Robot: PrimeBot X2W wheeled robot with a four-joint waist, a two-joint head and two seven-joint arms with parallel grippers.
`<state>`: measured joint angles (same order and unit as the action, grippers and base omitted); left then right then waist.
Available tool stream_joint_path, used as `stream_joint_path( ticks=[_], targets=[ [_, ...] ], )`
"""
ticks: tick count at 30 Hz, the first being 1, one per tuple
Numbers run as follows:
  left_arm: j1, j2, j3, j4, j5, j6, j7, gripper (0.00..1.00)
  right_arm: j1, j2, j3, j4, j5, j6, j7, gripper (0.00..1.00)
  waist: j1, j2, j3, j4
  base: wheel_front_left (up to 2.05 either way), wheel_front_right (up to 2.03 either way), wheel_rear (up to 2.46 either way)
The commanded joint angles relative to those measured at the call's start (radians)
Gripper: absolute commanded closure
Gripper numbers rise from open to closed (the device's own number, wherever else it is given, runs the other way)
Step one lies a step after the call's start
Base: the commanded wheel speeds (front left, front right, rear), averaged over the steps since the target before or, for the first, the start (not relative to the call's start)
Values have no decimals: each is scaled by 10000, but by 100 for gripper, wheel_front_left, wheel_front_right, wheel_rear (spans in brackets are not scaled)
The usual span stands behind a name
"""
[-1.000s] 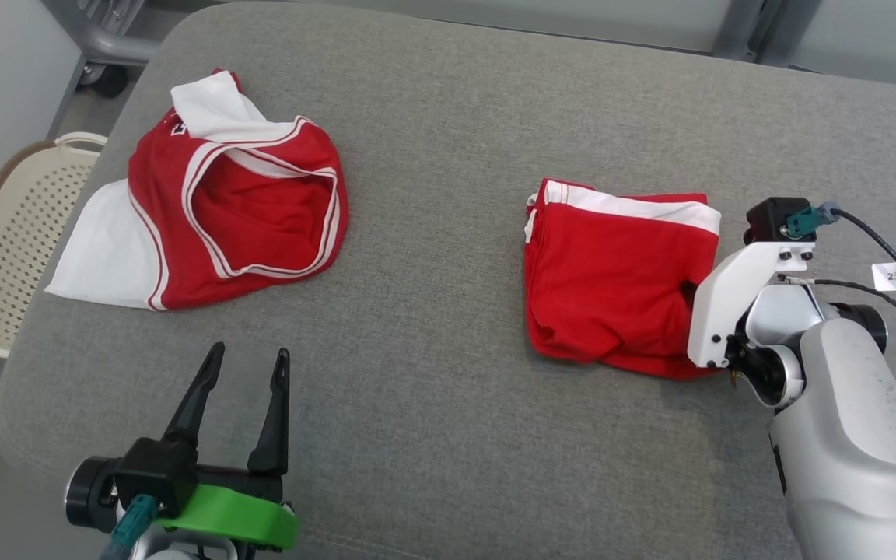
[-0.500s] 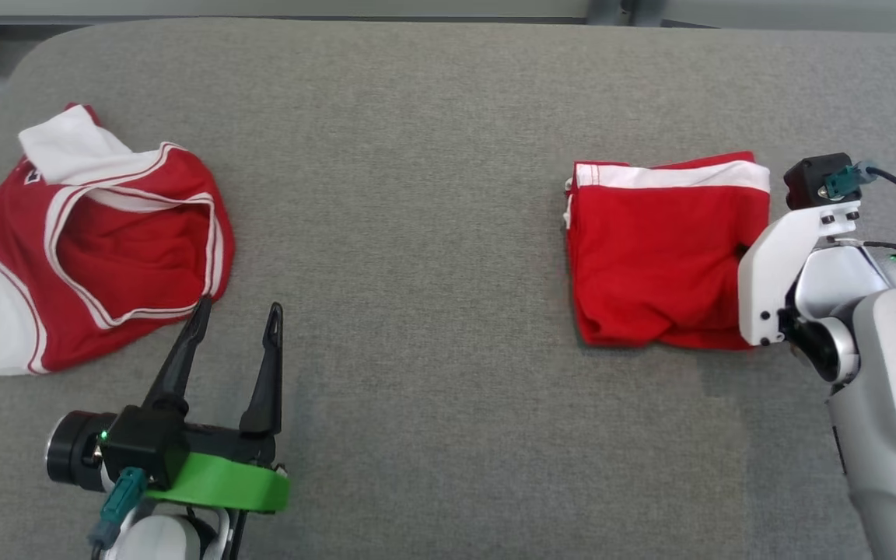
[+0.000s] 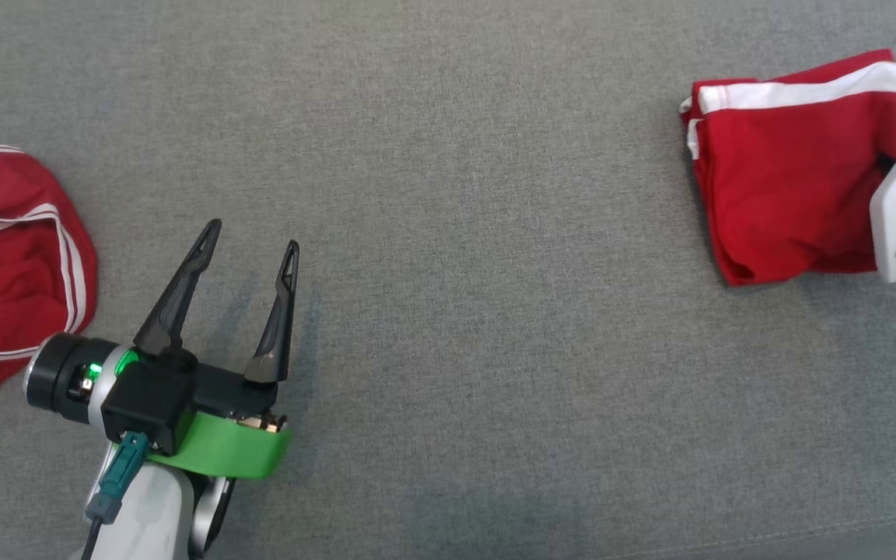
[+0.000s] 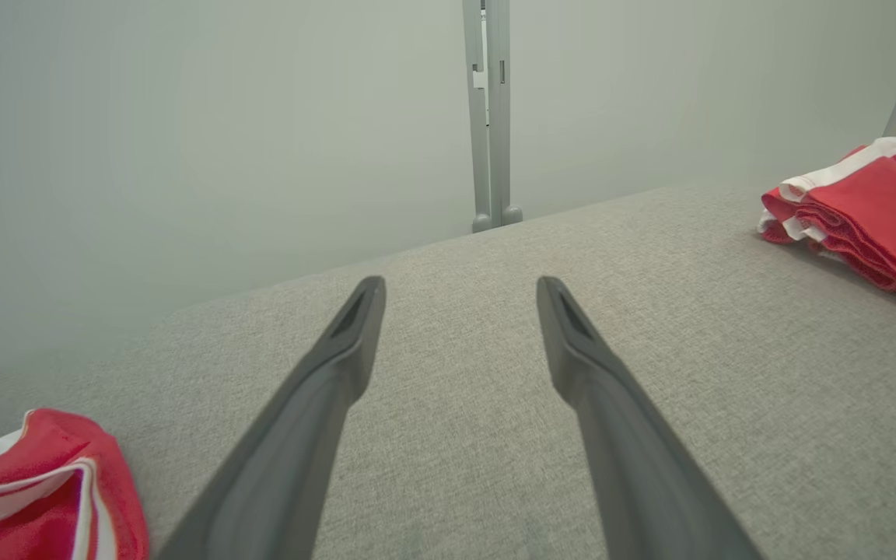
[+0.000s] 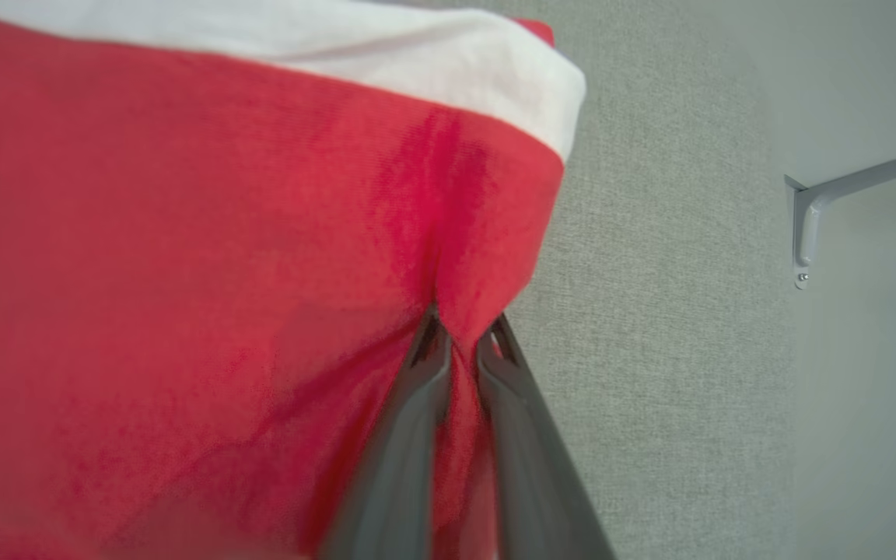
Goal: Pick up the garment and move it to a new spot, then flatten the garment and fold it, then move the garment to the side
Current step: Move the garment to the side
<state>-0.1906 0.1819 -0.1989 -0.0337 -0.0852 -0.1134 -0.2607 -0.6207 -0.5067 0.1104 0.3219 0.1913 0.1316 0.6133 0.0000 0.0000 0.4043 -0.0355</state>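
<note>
Right gripper (image 5: 463, 330) is pinched tight on the folded garment's (image 3: 786, 171) edge and has dragged it way further from the crumpled shirt (image 3: 5, 264) than a second ago. Looks like the final move-aside step to me. Left gripper (image 3: 253, 236) sits beside that shirt, fingers apart. Plain grey cushion (image 3: 456, 194), pale wall (image 4: 183, 117) beyond the shirt.

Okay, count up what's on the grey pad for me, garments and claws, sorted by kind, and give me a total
Red-and-white garments: 2, the folded garment and the crumpled garment
Claws: 2, the left claw open over bare pad, the right claw pinching the folded garment
Total: 4
</note>
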Motion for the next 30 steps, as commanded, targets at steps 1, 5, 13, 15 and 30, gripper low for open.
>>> stream_joint_path(
  ticks=[1,5,13,15,30],
  targets=[
    [-314,166,-52,-203,147,7,29,0,-243,-317,5,93,33,-17,-242,100,0,0,899,-365,0,0,0],
    [-514,324,-124,-691,299,6,209,0,-523,-989,-103,560,131,-17,-667,100,0,0,1394,-272,0,0,0],
    [-578,601,-258,-1645,458,-5,647,0,-873,-2126,-156,1241,-115,-17,-1318,100,0,0,2118,-270,0,0,0],
    [-579,672,-297,-1838,500,-11,734,0,-901,-2384,-136,1298,-172,-19,-1383,100,0,0,2256,-293,0,0,0],
    [-657,809,-456,-2240,385,29,900,0,-973,-3576,17,1891,-591,-19,-2405,80,0,0,2428,-121,0,0,0]
  ],
)
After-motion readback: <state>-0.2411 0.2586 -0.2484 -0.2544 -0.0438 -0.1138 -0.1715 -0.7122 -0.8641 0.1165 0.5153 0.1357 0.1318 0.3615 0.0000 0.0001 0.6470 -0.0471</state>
